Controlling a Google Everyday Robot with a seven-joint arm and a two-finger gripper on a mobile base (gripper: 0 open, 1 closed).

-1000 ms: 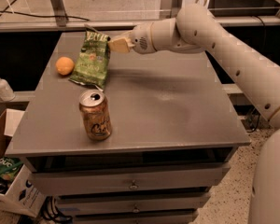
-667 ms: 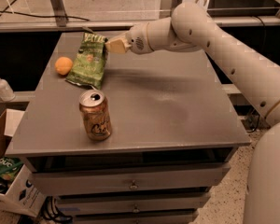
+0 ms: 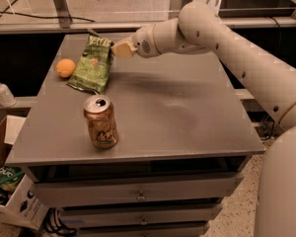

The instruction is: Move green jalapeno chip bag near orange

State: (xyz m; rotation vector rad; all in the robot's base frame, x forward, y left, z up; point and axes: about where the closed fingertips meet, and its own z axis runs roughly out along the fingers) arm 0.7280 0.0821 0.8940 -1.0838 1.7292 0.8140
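Observation:
The green jalapeno chip bag [image 3: 92, 63] lies on the grey table [image 3: 187, 107] at the back left, its pale-lettered end pointing away from me. The orange [image 3: 65, 67] sits just left of the bag, a small gap between them. My gripper [image 3: 119, 49] reaches in from the right on the white arm and is opening at the bag's far right corner, low over the table.
A bronze soda can [image 3: 100, 122] stands upright near the table's front left, in front of the bag. A pump bottle [image 3: 1, 90] stands on a ledge to the left. A cardboard box [image 3: 10, 196] sits on the floor at lower left. Drawers are below the tabletop.
My gripper and the chip bag have shifted slightly left, toward the orange. The can has not moved; the orange has shifted slightly left.

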